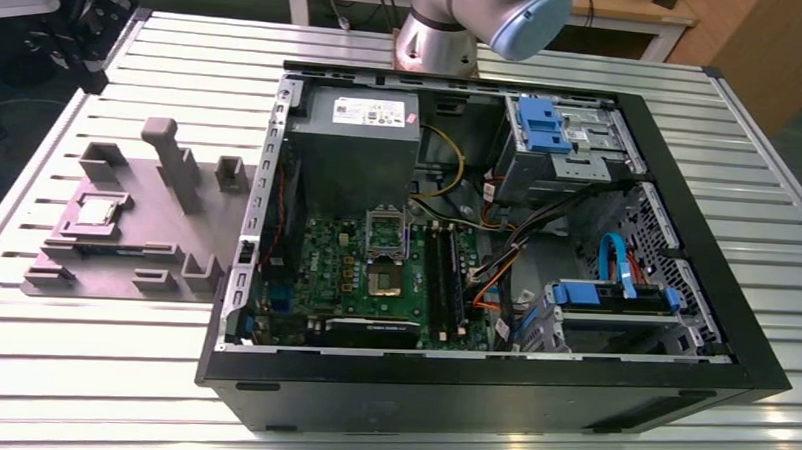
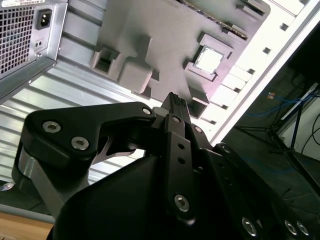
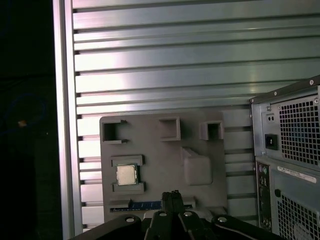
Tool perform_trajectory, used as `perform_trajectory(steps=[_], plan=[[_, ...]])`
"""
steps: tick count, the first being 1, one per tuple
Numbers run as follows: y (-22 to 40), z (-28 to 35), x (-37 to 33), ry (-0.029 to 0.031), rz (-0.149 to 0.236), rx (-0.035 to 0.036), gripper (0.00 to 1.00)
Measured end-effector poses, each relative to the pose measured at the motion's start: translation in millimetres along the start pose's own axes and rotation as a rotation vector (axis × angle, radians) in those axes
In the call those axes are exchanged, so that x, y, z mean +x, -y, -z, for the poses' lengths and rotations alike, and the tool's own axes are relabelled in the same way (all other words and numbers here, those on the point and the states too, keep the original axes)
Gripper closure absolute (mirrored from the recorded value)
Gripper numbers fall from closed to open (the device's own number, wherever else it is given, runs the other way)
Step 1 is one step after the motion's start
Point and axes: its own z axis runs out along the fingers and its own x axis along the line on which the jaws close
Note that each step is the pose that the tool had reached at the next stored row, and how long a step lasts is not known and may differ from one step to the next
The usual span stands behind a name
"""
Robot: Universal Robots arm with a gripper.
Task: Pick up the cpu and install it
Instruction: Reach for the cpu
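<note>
Status: the cpu point(image 1: 97, 211), a small flat square chip with a silvery metal top and a pale rim, is sitting top-up in its recess on the grey moulded holder plate point(image 1: 154, 231). The plate is lying on the slatted aluminium table point(image 1: 103, 375), just beside the rear panel of the open black tower computer case point(image 1: 475, 408) and outside it. Nothing is touching the chip.

The black two-finger gripper point(image 3: 172, 194) is hovering well above the plate, well apart from the chip. Its fingers are pressed together and pinching nothing, and both wrist views are agreeing on that.

Key relation: from the fingertips the chip is lying further out and down, offset to the side facing away from the case. So I'm judging the gripper to be nearer the case than the chip is. The chip is square, so it has no long axis to speak of. Its edges are running parallel to the plate edges and probably lining up with the fingers' closing direction, though foreshortening in the second wrist view is making that hard to confirm.

Inside the case, the shiny metal socket frame point(image 1: 384, 246) on the green motherboard point(image 1: 332, 273) is standing without the chip. The pick is not yet made.
</note>
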Motion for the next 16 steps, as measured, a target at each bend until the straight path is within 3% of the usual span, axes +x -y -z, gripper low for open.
perform_trajectory(steps=[12, 16], plan=[[2.4, -3.7, 29.4, 0.0000, 0.003, -0.0006, 0.90], [2.9, -5.1, 35.6, -0.0009, 0.023, -0.0019, 0.90]])
